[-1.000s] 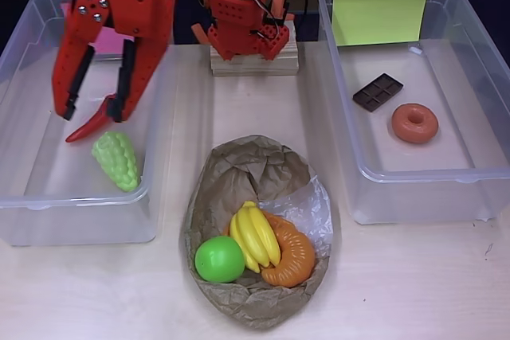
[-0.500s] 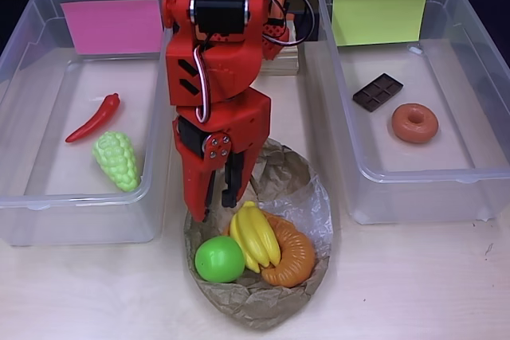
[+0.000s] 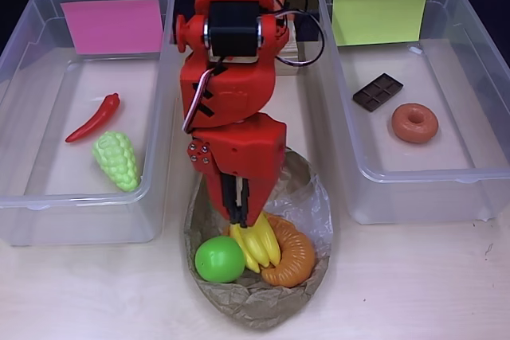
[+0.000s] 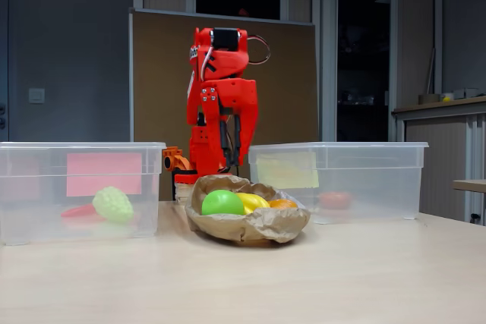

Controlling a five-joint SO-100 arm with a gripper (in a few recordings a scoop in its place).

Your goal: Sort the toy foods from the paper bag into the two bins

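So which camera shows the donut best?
The overhead view: the donut lies whole, hole and all, in the bin with the yellow-green label. The fixed view gives just a blurry reddish blob through the bin's wall.

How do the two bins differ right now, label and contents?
The pink-label bin carries a pink sheet; the yellow-green-label bin carries a yellow-green sheet.
The pink-label bin holds a red chili and green grapes; the yellow-green-label bin holds a chocolate bar and a donut.
In the overhead view the pink-label bin sits left of the paper bag, the other right.
Both are clear rectangular tubs holding two pieces.
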